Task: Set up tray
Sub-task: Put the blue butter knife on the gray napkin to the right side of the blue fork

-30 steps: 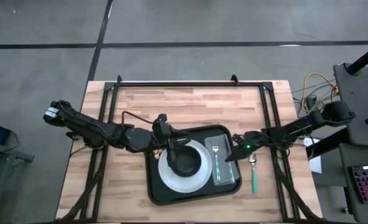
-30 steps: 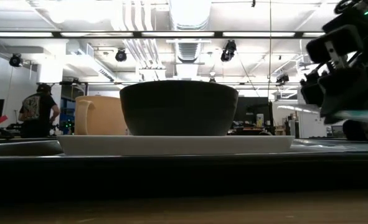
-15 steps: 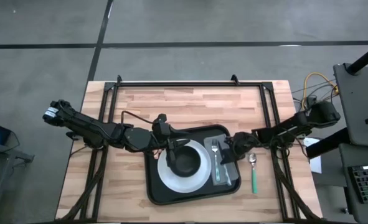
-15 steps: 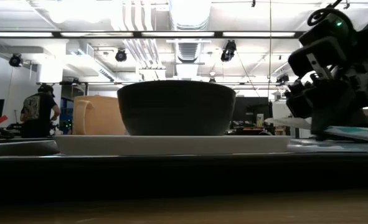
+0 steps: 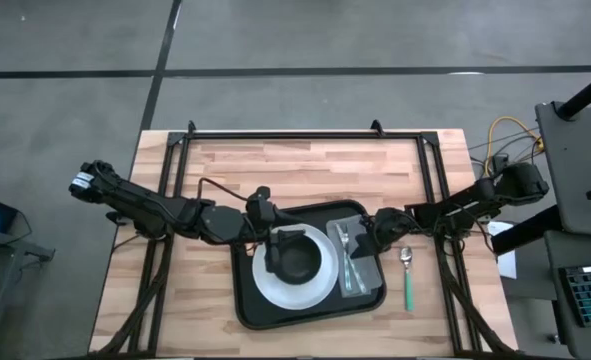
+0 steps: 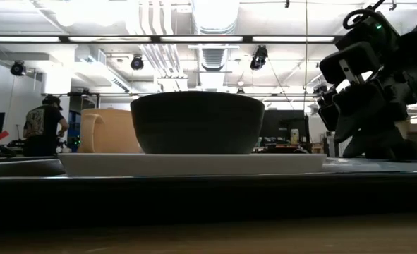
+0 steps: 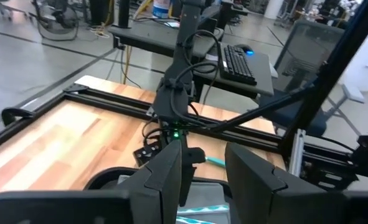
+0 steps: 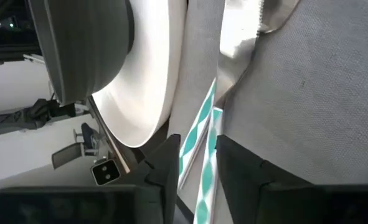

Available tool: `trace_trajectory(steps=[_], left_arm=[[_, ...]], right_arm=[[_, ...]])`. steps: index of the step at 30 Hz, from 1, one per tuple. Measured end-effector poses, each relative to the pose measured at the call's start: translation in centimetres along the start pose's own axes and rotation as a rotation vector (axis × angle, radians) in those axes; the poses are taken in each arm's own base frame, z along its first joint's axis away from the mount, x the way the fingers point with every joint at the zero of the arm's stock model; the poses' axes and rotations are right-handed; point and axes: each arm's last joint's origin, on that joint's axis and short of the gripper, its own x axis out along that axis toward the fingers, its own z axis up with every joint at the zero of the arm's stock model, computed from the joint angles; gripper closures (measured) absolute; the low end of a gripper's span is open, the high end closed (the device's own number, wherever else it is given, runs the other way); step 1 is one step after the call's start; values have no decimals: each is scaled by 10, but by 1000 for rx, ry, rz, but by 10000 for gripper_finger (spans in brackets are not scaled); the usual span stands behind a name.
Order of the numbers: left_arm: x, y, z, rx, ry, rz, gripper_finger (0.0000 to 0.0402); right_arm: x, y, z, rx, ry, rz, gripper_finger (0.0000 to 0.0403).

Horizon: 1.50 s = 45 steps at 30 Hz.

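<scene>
The black tray [image 5: 250,310] holds a white plate [image 5: 275,290] with a dark bowl [image 5: 297,260] on it. Right of the plate lies a grey napkin [image 5: 360,275]. A fork [image 5: 343,250] and a knife [image 5: 355,255] with teal-patterned handles [image 8: 202,143] lie flat on the napkin. My right gripper [image 5: 368,240] is low over the napkin's far right part. It is open, with a finger on either side of the handles [image 8: 199,165]. My left gripper [image 5: 278,238] hangs open above the bowl's far rim, with nothing between its fingers [image 7: 203,174].
A spoon with a green handle [image 5: 407,280] lies on the wooden table just right of the tray. A tan mug [image 6: 113,130] shows in the low view, behind and left of the bowl. A black frame [image 5: 305,135] runs round the table. A person [image 6: 42,127] stands far off.
My right gripper has gone toward the table's left edge and down, from the tray's right rim to over the napkin. The knife it carried level above the tray now lies on the napkin beside the fork.
</scene>
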Motion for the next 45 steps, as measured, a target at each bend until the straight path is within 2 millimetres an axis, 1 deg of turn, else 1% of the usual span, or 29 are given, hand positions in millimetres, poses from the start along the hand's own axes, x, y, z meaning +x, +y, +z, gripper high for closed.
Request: trace_trajectory(steps=[4,8,12,14,16,18,21,23,24,25,27,29,30,32,34,37,40,45], left_arm=[[0,0,0,-4,5,-14,296],[0,0,0,-4,5,-15,296],[0,0,0,-4,5,-15,296],[0,0,0,-3,7,-14,296],[0,0,-1,-2,9,-13,296],[0,0,-1,-1,14,-11,296],[0,0,-2,-2,23,-7,296],[0,0,-2,-2,23,-7,296],[0,0,-2,-2,23,-7,296],[0,0,-2,-2,24,-7,296],[0,0,-2,-1,24,-7,296],[0,0,-2,-1,25,-6,296],[-1,1,-2,1,28,-5,296],[-3,2,-2,5,38,-2,296],[-6,3,0,4,42,4,296],[-13,5,6,-5,25,7,296],[-23,8,13,-13,1,0,296],[-36,13,19,2,9,3,296]], right_arm=[[0,0,0,8,4,3,291],[0,2,0,25,5,15,284],[0,14,1,37,17,65,285],[-1,26,-1,43,24,96,289],[-1,36,-6,52,19,58,295],[-4,46,-12,48,-1,-60,302],[-19,70,-21,5,-44,-257,312],[-32,89,-28,-35,-125,-365,316],[-37,100,-32,-58,-183,-391,316],[-41,110,-35,-77,-254,-402,315],[-43,125,-38,-90,-359,-411,309],[-35,133,-38,-84,-403,-417,298],[-28,134,-37,-80,-406,-436,291],[-11,131,-35,-62,-397,-490,274],[7,127,-35,-45,-353,-550,258],[22,132,-35,-44,-349,-581,239],[29,136,-34,-40,-362,-627,237],[46,129,-34,-26,-324,-714,255]])
